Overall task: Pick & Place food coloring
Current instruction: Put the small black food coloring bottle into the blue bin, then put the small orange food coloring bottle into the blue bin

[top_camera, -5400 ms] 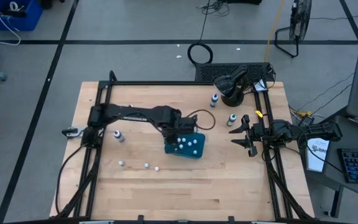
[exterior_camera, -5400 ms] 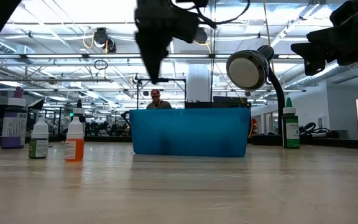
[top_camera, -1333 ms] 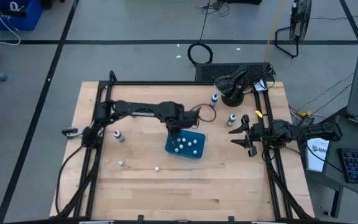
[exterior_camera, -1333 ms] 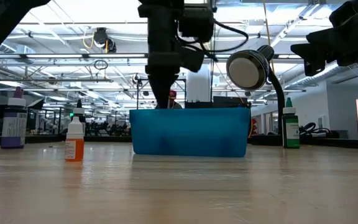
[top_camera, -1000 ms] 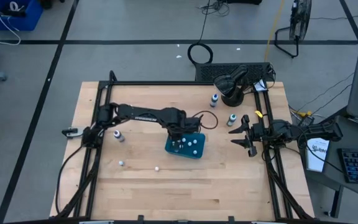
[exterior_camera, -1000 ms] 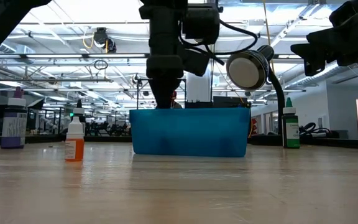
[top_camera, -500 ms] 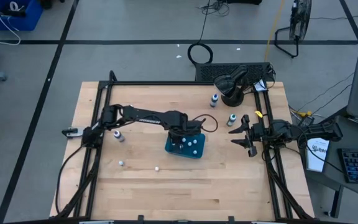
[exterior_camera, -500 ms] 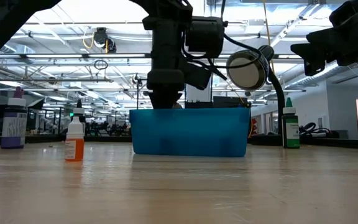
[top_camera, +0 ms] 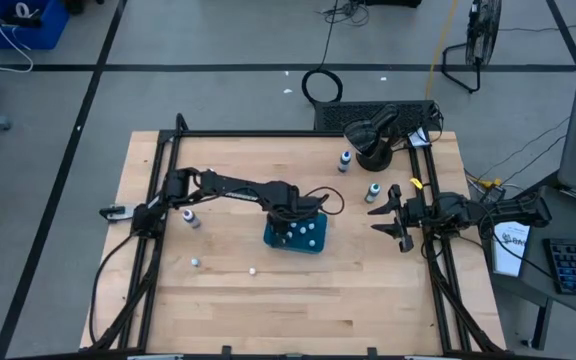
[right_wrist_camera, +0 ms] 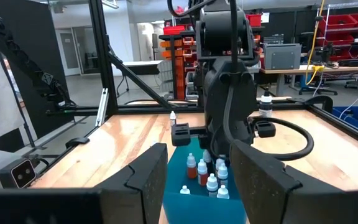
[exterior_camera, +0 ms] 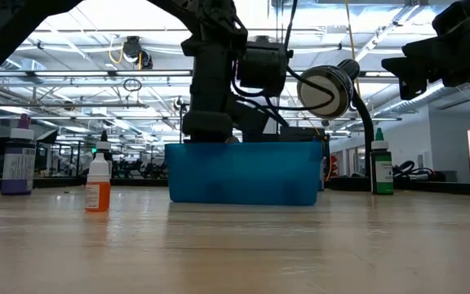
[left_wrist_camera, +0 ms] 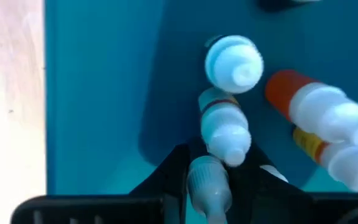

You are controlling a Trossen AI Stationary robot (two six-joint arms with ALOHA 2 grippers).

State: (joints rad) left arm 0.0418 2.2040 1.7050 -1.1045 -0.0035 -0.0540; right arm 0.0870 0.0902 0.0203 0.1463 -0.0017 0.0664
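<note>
Lowering my left tool (left_wrist_camera: pixel 209 186) deep into the teal tray (top_camera: pixel 272 238), clamped on 1 small food coloring bottle (left_wrist_camera: pixel 209 190); tray nudged slightly. Drop is imminent. 2 small bottles remain on the desk (top_camera: pixel 218 310). Right tool (top_camera: pixel 393 215) waits apart, part-open.

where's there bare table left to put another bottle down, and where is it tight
The widest bare stretch of table is the near half, below the teal tray and the two loose bottles at near left. The strip between the tray and the right hand is also free. It is tight inside the tray, where the left hand holds a bottle, and by the black lamp.
</note>
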